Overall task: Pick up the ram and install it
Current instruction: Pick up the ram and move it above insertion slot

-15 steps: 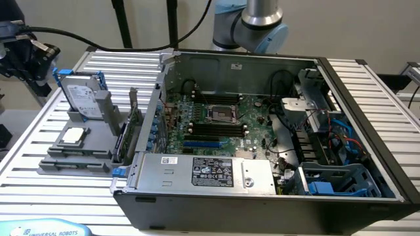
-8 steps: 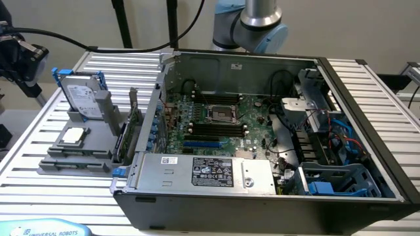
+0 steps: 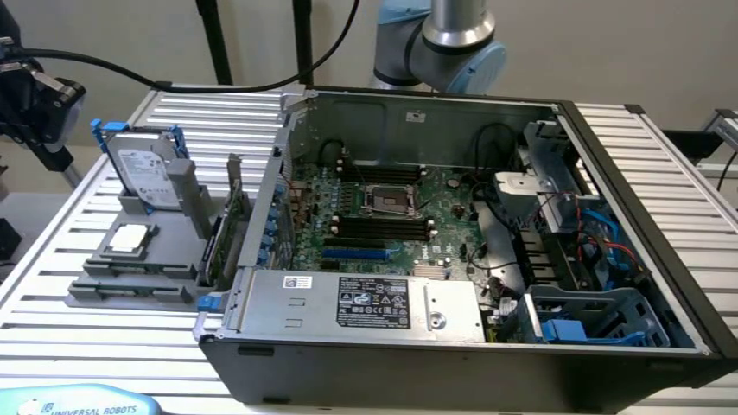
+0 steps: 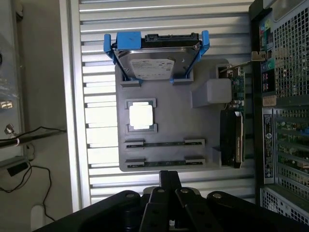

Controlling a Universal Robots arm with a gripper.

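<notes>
Two ram sticks stand on edge in the slots of a grey holder tray point(image 4: 203, 125): one ram stick point(image 4: 164, 143) and a second point(image 4: 164, 163) nearer my fingers. In the exterior view they are thin green strips point(image 3: 130, 270) at the tray's front. My gripper point(image 4: 169, 176) hangs high above the tray's near edge, shut with nothing in it. The black end of the arm point(image 3: 34, 95) shows at the exterior view's left edge. The motherboard's black memory slots point(image 3: 381, 226) lie inside the open computer case point(image 3: 645, 199).
The tray also holds a hard drive in a blue bracket point(image 4: 154, 63), a square silver processor chip point(image 4: 141, 116) and a green expansion card point(image 4: 236, 121) on its case side. A silver power supply point(image 3: 358, 303) fills the case front. Cables lie beside the ribbed table point(image 4: 96, 121).
</notes>
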